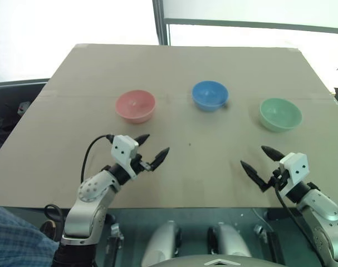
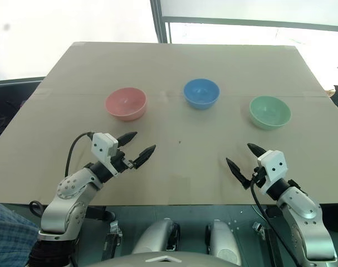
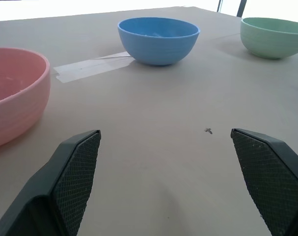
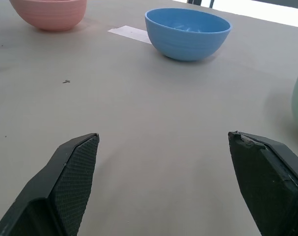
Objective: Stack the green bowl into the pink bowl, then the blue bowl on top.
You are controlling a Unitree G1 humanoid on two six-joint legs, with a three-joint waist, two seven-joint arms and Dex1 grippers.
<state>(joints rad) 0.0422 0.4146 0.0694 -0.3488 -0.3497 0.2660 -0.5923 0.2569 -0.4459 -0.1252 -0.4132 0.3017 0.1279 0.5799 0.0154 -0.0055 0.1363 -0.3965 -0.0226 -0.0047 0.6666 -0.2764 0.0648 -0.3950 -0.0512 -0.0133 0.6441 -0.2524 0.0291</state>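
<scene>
Three small round plastic bowls stand upright in a row across the far half of a flat tan cardboard-covered table (image 1: 174, 172), each well apart from its neighbours. The salmon-pink plastic bowl (image 1: 135, 105) is at the left, the bright sky-blue plastic bowl (image 1: 210, 95) sits in the middle and slightly farther back, and the pale mint-green plastic bowl (image 1: 280, 114) is at the right. All three are empty and none is stacked in another.

A strip of pale tape (image 3: 92, 67) lies flat on the table surface between the pink bowl and the blue bowl, close to the blue one. A tiny dark speck (image 1: 189, 145) marks the cardboard near the centre, nearer than the bowls.

The left gripper (image 1: 152, 150) hovers over the near left part of the table, just nearer than the pink bowl and not touching it — its two black fingers are spread wide with nothing between them. The right gripper (image 1: 260, 164) hovers over the near right part of the table, nearer than the green bowl and apart from it, its black fingers likewise spread wide and empty. The two grippers angle inward toward the table's middle.
</scene>
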